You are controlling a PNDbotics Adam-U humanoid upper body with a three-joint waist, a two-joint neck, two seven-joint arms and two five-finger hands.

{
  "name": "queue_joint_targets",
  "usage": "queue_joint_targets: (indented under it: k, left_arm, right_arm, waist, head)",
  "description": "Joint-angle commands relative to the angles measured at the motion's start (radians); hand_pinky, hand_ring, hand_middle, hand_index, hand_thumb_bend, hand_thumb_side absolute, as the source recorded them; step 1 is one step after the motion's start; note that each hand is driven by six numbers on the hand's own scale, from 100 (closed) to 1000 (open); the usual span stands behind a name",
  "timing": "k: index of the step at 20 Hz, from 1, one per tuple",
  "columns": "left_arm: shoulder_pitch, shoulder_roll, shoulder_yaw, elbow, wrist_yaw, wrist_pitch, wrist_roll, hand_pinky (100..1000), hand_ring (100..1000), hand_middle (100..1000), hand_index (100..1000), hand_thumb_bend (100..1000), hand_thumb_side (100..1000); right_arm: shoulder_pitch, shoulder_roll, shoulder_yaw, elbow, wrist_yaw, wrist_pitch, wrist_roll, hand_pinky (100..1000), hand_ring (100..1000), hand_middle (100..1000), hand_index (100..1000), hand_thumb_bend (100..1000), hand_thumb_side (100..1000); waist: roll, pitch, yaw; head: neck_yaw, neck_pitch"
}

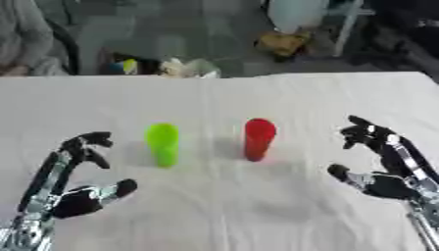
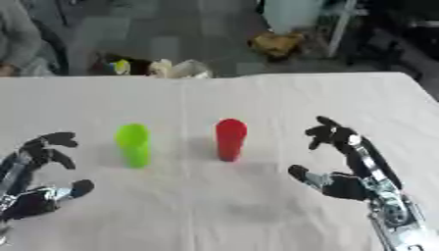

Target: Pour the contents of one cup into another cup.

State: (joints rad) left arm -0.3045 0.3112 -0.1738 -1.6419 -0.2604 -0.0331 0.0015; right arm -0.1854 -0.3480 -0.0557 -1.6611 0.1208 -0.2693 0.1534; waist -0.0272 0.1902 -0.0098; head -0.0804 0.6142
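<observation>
Green cup (image 1: 162, 144) and red cup (image 1: 258, 138) upright mid-table (image 1: 219, 98), apart.
Left hand (image 1: 79, 191) and right hand (image 2: 343, 166) near the front corners, fingers spread wide, holding nothing.

A green cup (image 2: 133, 145) and a red cup (image 2: 230, 139) stand upright and apart on the white-clothed tabletop (image 2: 214, 206), green to the left of red. The left robot hand (image 2: 34, 169) hangs left of the green cup, fingers relaxed, touching neither cup. The right robot hand (image 2: 343, 162) sits right of the red cup, likewise spread and holding nothing.
</observation>
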Motion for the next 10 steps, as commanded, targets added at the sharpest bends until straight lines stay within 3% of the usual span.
queue_joint_targets:
  k: [1, 10]
  left_arm:
    - [-0.024, 0.027, -0.011, 0.007, -0.017, 0.021, 0.021, 682, 513, 683, 829, 934, 496]
    - [-0.098, 0.018, -0.065, 0.105, -0.088, 0.036, 0.115, 682, 524, 688, 840, 921, 474]
  right_arm:
    - [-0.011, -0.021, -0.01, -0.018, -0.009, -0.004, 0.0, 793, 1000, 484, 714, 660, 356]
    - [-0.01, -0.019, -0.006, -0.016, -0.009, -0.005, 0.005, 793, 1000, 483, 714, 660, 355]
  waist:
    - [0.001, -0.014, -0.002]
    - [0.001, -0.017, -0.01]
  head:
    - [0.003, -0.001]
    - [0.009, 0.0]
